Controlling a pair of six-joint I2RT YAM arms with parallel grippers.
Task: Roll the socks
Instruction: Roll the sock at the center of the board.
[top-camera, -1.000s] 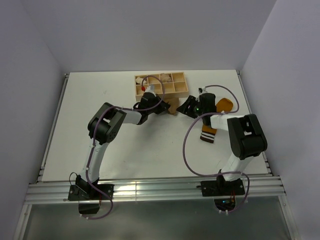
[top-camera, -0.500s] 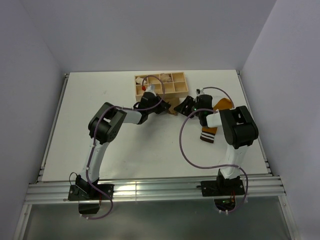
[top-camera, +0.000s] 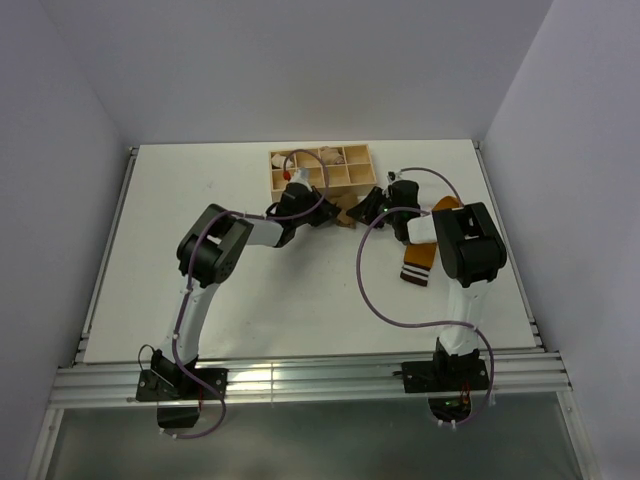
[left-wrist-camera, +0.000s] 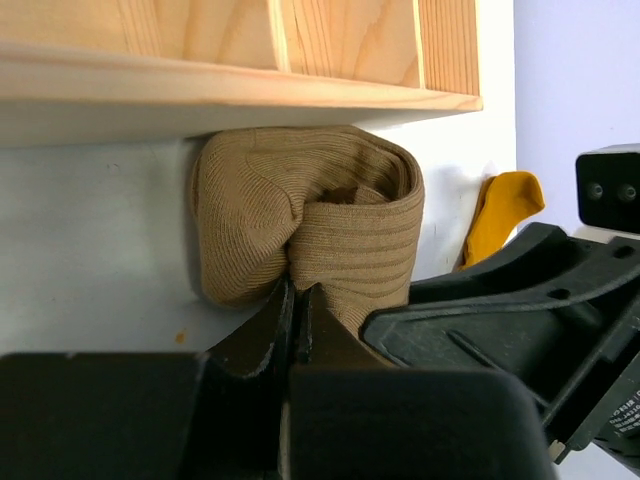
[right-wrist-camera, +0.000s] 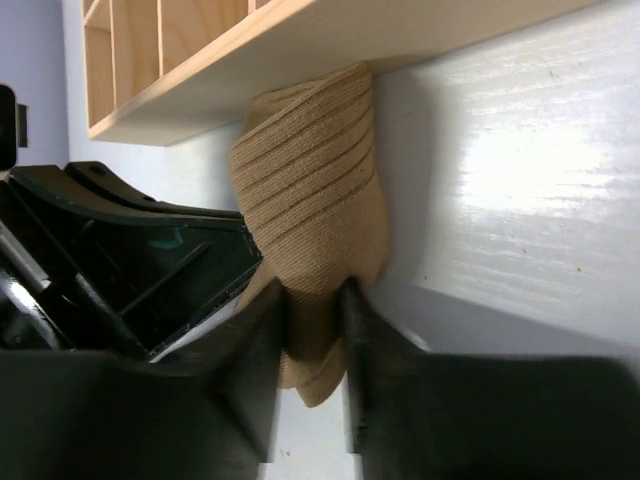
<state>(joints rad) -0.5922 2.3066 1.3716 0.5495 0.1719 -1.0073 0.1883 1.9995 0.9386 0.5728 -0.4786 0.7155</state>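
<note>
Both of your arms meet at the back of the white worktop (top-camera: 200, 200), just in front of the right end of the wooden compartment box (top-camera: 360, 187).

The tan sock (top-camera: 347, 212) sits there, bunched into a loose, folded-over bundle. Its far side presses against the front wall of the box. In the left wrist view, the ribbed fabric (left-wrist-camera: 330, 210) curls over itself, with the opening of the fold facing the camera, directly under the box wall (left-wrist-camera: 250, 85).

Your left end effector (left-wrist-camera: 297, 300) is closed: its two fingers are drawn tight together and pinch a fold at the near edge of the bundle. Your right end effector (right-wrist-camera: 315, 300) comes in from the opposite side. It has clamped onto the same sock (right-wrist-camera: 310, 190), with a thick wad of fabric between its fingers and a short tail of cloth hanging out below them. Each wrist view shows the other arm's dark end effector close beside the sock.

The mustard-orange sock (top-camera: 446, 207) lies flat on the worktop to the right, apart from the bundle. Your right arm crosses over its middle, and neither end effector touches it. Its toe end points toward the back, and its striped cuff (top-camera: 414, 274) lies nearer to you. A yellow tip of it (left-wrist-camera: 500, 210) shows in the left wrist view, beyond the tan bundle.

Pale fabric bundles (top-camera: 330, 155) rest in the back compartments of the box.
</note>
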